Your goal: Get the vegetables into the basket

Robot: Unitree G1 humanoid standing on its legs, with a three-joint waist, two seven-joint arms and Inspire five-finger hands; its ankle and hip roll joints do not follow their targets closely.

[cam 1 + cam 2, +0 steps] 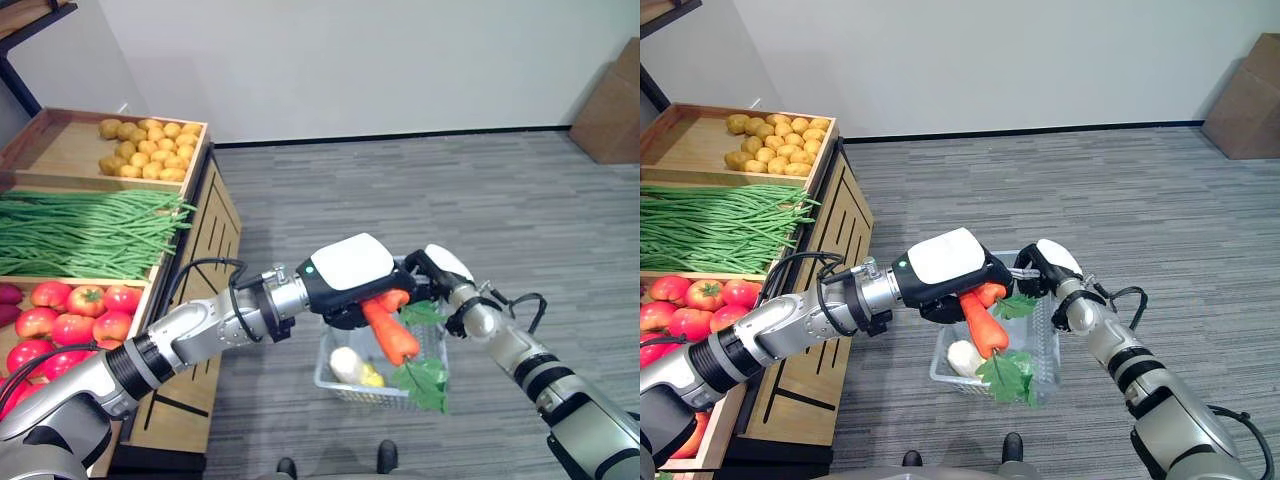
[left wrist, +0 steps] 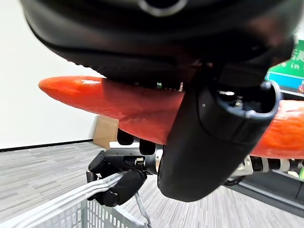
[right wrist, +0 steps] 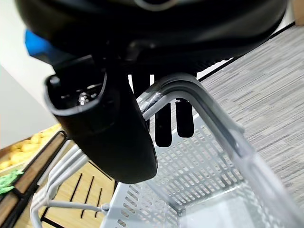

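I see my left hand (image 1: 345, 275) clasping 2 carrots (image 1: 390, 330) above the basket (image 1: 1045, 350). My right hand (image 1: 435, 270) is curled around the basket's handle (image 3: 190, 92).

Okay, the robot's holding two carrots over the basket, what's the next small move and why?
Probably lower and release. The left robot hand is curled round two orange carrots with green leaves, which hang tilted above the grey mesh basket. The right robot hand holds the basket's handle, so easing the carrots down first should avoid a drop.
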